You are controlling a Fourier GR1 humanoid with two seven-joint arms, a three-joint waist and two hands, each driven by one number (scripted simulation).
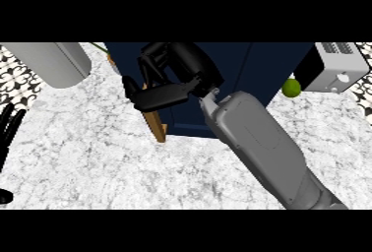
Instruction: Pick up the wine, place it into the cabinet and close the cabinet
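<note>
The wine cannot be made out anywhere in the head view, so its place and its look cannot be told; if it lies at the cabinet, the arm and hand cover it. The cabinet is a dark navy block at the top centre of the view, its front reaching down to the counter. A narrow tan wooden edge runs slantwise down its left side to the counter top, and appears to be the edge of a door standing ajar. The right hand, black, lies across the upper part of this tan edge and against the navy front. Whether it is clenched, released or grasping anything cannot be told from this angle. Its grey forearm runs from the lower right of the view up to the cabinet. The left hand shows only as black fingers at the view's left edge, straight and relaxed, holding nothing and well apart from the cabinet. The counter is white marble with grey veins. To the right of the cabinet sits a small green fruit, and just beyond it a pale grey toaster. A large rounded grey shape fills the upper left corner, with black-and-white patterned tiles beside it.
</note>
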